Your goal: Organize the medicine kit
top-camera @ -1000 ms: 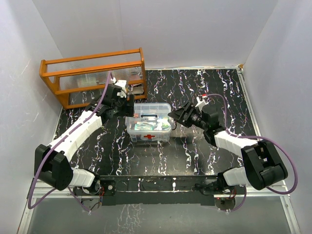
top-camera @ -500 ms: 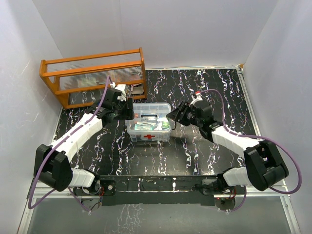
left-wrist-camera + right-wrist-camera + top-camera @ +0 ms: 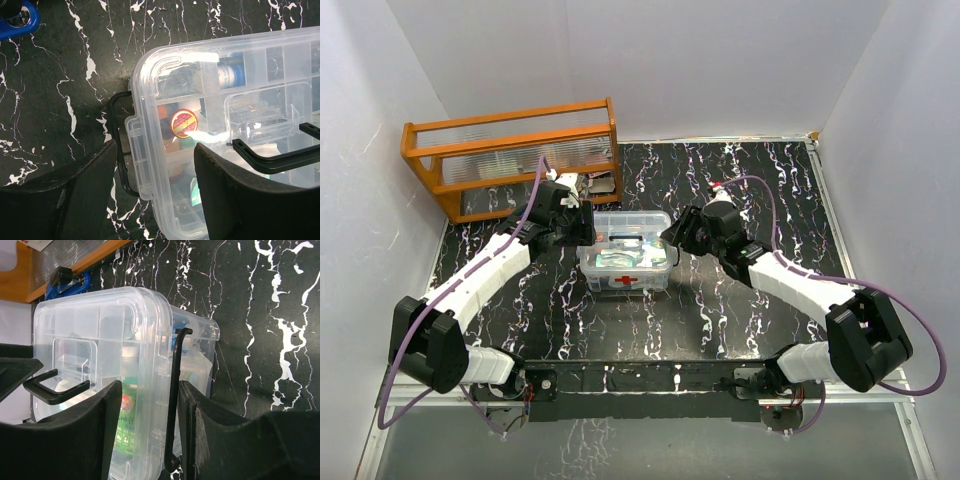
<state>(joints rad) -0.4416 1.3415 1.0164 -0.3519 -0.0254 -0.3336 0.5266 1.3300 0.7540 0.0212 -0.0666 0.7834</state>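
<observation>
The medicine kit (image 3: 625, 262) is a clear box with a red cross (image 3: 629, 281) on its front, and its lid is on. My left gripper (image 3: 582, 230) is at the kit's left end. In the left wrist view the left gripper (image 3: 155, 200) straddles the lid's edge and the black latch (image 3: 116, 150). The outer finger is at the latch, and I cannot tell whether the jaws press. My right gripper (image 3: 672, 240) is at the right end. In its own view the right gripper (image 3: 150, 440) stands open around the lid's edge, one finger against the black latch (image 3: 174, 390).
An orange wooden rack (image 3: 510, 150) with ribbed clear panels stands at the back left. A blue item (image 3: 20, 17) lies on the table near it. White walls close the table on three sides. The lid's dark handle (image 3: 275, 159) stands upright on top.
Both grippers have stayed at the kit's ends. The jaws of both have narrowed. The kit has not moved.
</observation>
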